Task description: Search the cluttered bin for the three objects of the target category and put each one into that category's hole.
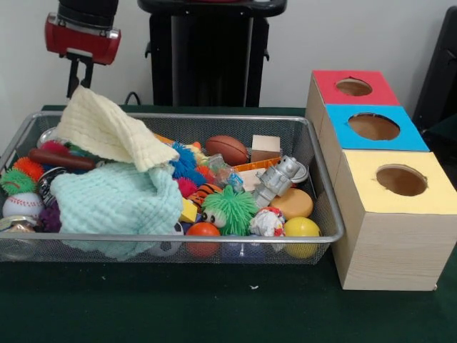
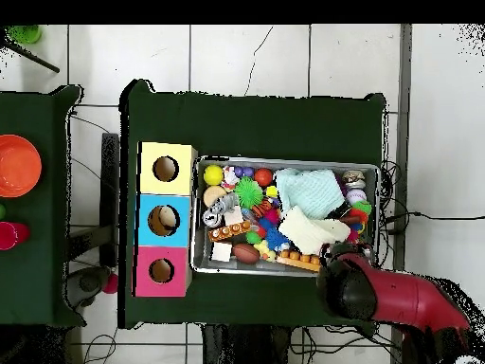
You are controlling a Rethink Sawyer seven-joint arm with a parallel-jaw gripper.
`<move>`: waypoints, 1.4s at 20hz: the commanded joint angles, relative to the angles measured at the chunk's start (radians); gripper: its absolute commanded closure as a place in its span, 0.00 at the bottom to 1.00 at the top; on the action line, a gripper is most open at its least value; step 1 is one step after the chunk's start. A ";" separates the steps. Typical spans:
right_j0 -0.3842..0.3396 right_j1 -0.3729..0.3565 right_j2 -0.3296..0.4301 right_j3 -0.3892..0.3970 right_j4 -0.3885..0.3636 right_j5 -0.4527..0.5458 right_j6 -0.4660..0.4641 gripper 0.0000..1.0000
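1. Front view shows you the cluttered bin [image 1: 325, 232] on the green table [image 1: 214, 307], left of three holed boxes [image 1: 400, 214].
2. Your gripper [image 1: 80, 68] hangs over its far-left corner; you cannot tell the jaw state.

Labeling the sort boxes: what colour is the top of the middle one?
Blue. The middle box's top shows best in the front view.
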 commanded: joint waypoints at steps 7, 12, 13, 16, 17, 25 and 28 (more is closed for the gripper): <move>-0.033 -0.015 0.172 -0.006 -0.009 0.186 -0.129 1.00; -0.092 0.000 0.273 0.075 0.108 0.153 -0.032 1.00; -0.096 0.005 0.285 0.093 0.143 0.133 0.018 1.00; -0.090 0.020 0.307 0.131 0.215 0.090 0.108 1.00; -0.083 0.023 0.305 0.136 0.221 0.079 0.116 1.00; -0.016 0.027 0.265 0.162 0.291 0.044 0.174 1.00; 0.009 0.017 0.249 0.174 0.327 0.034 0.199 1.00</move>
